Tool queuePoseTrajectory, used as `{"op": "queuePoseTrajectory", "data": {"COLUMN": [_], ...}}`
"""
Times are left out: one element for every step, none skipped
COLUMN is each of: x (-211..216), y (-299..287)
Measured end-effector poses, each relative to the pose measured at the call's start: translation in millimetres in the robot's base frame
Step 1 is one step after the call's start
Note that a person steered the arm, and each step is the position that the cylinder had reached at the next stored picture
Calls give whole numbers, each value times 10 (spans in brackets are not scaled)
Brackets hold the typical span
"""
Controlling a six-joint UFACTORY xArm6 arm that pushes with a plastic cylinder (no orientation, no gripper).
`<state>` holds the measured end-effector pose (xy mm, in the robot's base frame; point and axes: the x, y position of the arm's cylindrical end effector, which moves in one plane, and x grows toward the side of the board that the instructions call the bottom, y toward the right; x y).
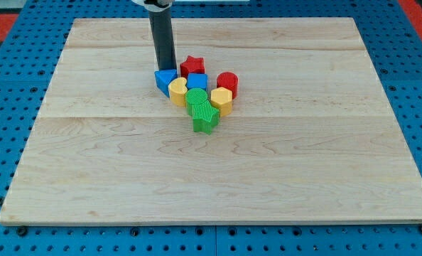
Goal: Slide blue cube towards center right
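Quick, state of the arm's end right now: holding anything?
My tip: a bare rod with no pincer, holding nothing; it sits at the blue triangular block, left of the blue cube.

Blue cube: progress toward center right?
Done: nothing visible. The blue cube sits packed in the cluster near the board's upper middle, between the red star and the red cylinder. In hand: my tip is at the cluster's left edge, by the blue triangular block. Left: the whole slide rightward.
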<state>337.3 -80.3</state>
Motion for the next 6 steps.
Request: {"op": "queuePoseTrajectory", "data": {"x": [44,189,473,500,467,466], "y": [0,78,10,523,994,1313]}}
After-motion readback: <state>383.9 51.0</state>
